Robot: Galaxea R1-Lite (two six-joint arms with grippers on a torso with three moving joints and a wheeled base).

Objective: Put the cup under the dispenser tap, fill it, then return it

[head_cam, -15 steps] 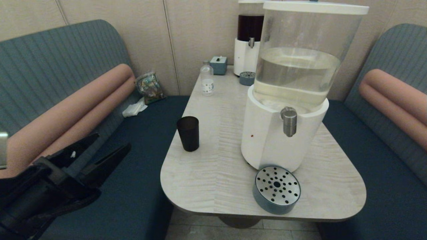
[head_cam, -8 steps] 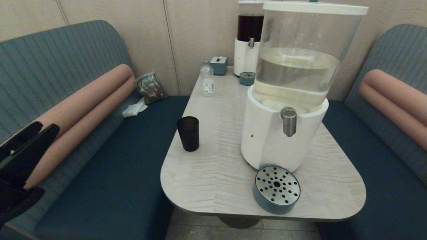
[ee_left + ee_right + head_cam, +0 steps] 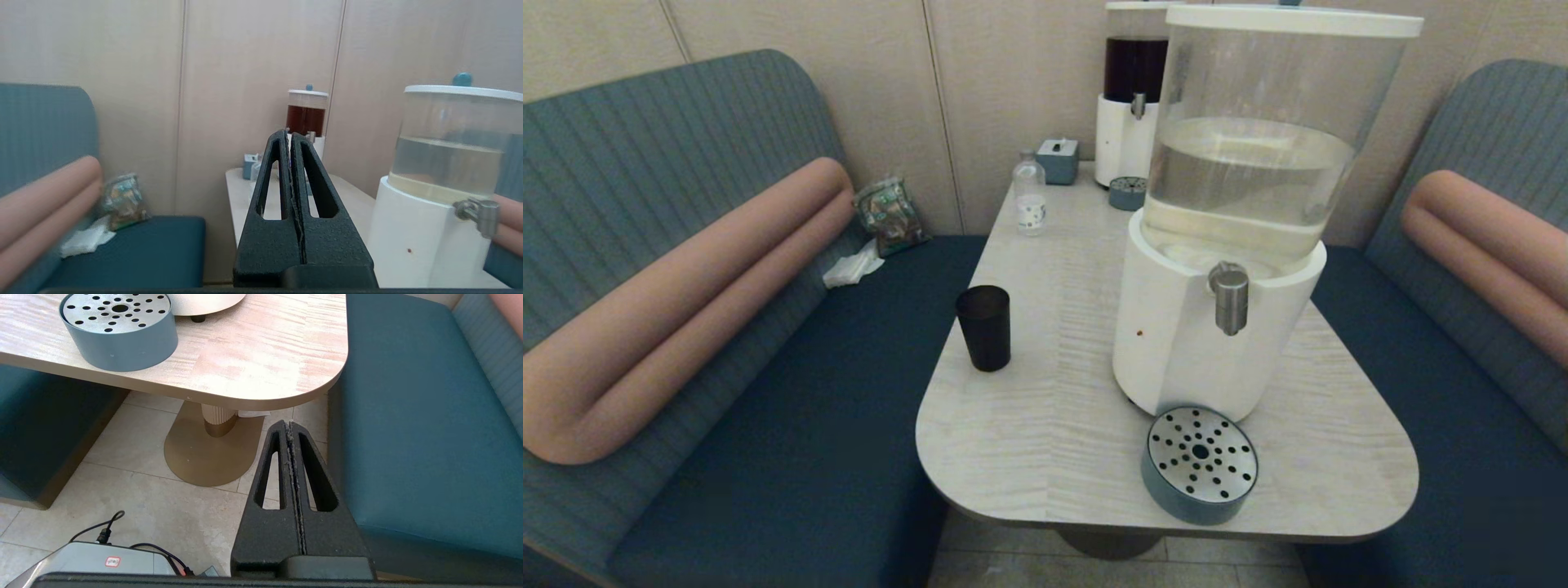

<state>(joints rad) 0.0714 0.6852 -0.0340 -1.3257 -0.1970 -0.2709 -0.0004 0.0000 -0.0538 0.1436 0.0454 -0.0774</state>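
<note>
The black cup (image 3: 984,327) stands upright near the table's left edge, with nothing holding it. The steel dispenser tap (image 3: 1230,297) juts from the white base of the large dispenser (image 3: 1217,343), whose clear tank holds pale liquid. A round drip tray (image 3: 1200,463) lies under the tap by the front edge. Neither gripper shows in the head view. My left gripper (image 3: 289,136) is shut and empty, off to the table's left, with the tap (image 3: 478,210) in its view. My right gripper (image 3: 289,425) is shut and empty, low over the floor below the table's front right corner.
A smaller dark-liquid dispenser (image 3: 1131,102), its small drip tray (image 3: 1128,193), a clear bottle (image 3: 1030,194) and a blue box (image 3: 1058,159) stand at the table's far end. Upholstered benches (image 3: 792,425) flank both sides. A grey device with cables (image 3: 94,559) lies on the floor.
My left gripper has drawn back to the left and out of the head view, and its fingers have come together. The cup and the dispenser have not moved.
</note>
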